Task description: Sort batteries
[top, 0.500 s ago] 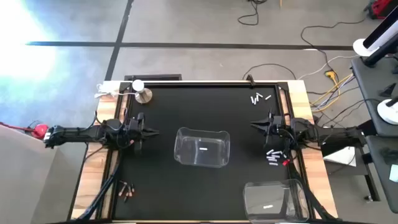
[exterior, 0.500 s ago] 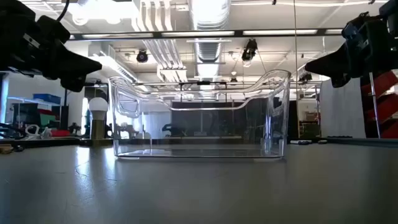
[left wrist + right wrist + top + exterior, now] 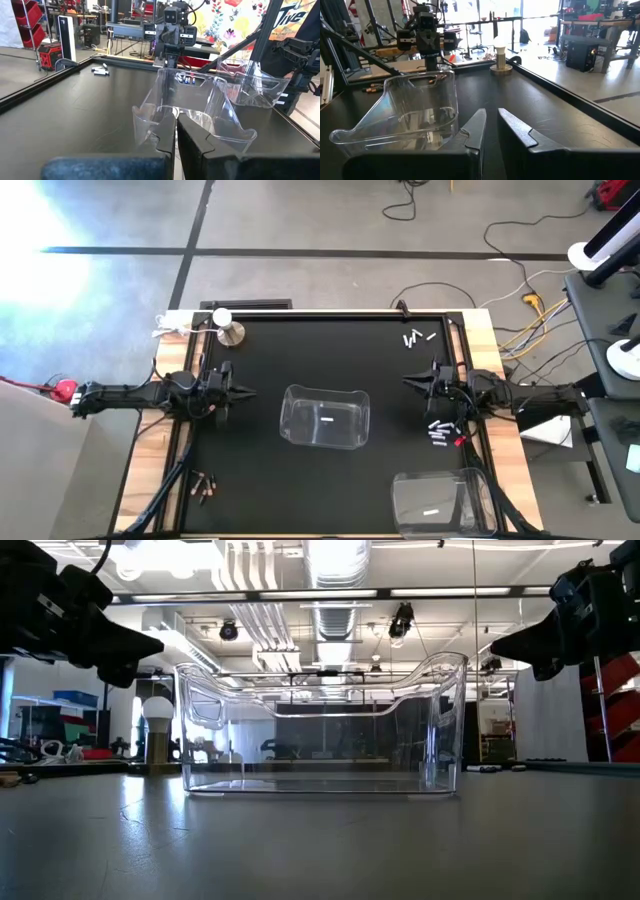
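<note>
White batteries [image 3: 439, 434] lie loose on the bench [image 3: 330, 360] just beside the right pincer [image 3: 410, 383], on its wrist side toward the near edge, long axes mostly along the arm. That pincer is narrow and empty. The left pincer [image 3: 250, 392], closed and empty, waits across the clear bin [image 3: 324, 418].

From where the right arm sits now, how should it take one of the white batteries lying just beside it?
Take a white battery across the middle of its barrel, coming straight down from above. They lie flat on the black mat, loosely spread, so pick an outer one. The right pincer is only slightly open and must open wider first.
</note>
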`<state>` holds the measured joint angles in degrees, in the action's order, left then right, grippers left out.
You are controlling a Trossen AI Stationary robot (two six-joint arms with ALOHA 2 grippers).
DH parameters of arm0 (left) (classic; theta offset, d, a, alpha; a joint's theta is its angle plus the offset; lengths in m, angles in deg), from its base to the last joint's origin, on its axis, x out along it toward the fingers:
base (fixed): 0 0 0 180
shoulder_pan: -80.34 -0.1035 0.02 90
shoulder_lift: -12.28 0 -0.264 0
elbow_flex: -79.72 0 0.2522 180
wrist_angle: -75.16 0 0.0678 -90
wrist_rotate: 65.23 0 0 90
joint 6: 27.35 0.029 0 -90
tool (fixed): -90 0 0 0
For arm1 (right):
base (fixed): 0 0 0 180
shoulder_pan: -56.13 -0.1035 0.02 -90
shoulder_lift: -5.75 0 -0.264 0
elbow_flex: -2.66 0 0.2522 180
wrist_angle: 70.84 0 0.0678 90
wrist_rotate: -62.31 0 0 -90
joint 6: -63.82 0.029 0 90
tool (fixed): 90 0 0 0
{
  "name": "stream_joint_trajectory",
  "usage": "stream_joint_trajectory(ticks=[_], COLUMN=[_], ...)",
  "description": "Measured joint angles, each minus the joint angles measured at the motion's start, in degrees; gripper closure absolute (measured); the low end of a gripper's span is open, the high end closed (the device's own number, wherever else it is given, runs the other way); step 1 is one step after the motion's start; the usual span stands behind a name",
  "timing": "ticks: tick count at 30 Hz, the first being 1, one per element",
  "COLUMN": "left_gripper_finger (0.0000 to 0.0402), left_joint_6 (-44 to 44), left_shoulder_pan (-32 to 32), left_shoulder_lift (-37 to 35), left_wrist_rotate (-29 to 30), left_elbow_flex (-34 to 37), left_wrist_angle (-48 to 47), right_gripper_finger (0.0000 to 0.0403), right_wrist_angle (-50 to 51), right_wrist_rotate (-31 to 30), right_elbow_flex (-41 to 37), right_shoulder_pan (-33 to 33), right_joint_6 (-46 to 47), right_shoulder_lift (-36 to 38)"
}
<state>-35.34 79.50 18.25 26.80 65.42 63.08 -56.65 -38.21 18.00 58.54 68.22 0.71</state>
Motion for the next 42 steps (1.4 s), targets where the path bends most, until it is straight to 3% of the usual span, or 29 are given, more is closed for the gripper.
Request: stream_joint_trajectory(ticks=[42], left_gripper_finger=[0.0401], left_joint_6=[0.0], left_shoulder_pan=[0.0], left_shoulder_lift=[0.0], left_wrist_rotate=[0.0], left_elbow_flex=[0.0], left_wrist_angle=[0.0], right_gripper_finger=[0.0364], right_wrist_angle=[-2.3], right_wrist_rotate=[0.0], right_elbow_flex=[-0.2], right_shoulder_pan=[0.0], right_joint_6=[0.0], right_shoulder_lift=[0.1])
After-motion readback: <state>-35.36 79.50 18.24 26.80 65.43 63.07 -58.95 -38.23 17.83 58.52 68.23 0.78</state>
